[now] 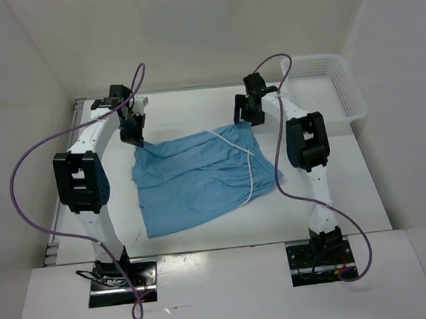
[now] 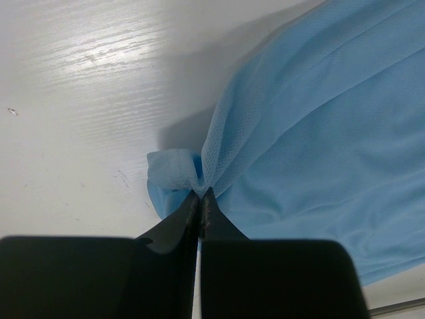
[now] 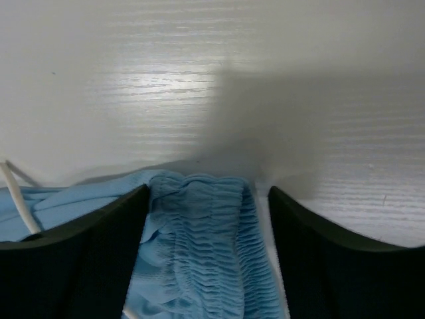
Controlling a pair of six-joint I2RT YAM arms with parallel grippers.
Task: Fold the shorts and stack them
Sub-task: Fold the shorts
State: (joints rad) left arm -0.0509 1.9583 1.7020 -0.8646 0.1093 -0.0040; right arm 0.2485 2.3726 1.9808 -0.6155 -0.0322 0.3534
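Observation:
The light blue shorts point(image 1: 200, 177) lie spread on the white table, waistband to the right, with the white drawstring point(image 1: 250, 173) running across them. My left gripper point(image 1: 134, 140) is shut on the shorts' far left corner; in the left wrist view the fingertips point(image 2: 201, 197) pinch a bunched bit of blue fabric point(image 2: 312, 126). My right gripper point(image 1: 244, 119) is open over the far right corner; in the right wrist view the gathered waistband point(image 3: 206, 246) lies between the two spread fingers point(image 3: 99, 246), with the cord point(image 3: 18, 207) at the left.
A white mesh basket point(image 1: 326, 86) stands at the back right, past the right arm. The table point(image 1: 186, 109) is bounded by white walls at the back and sides. Purple cables loop from both arms.

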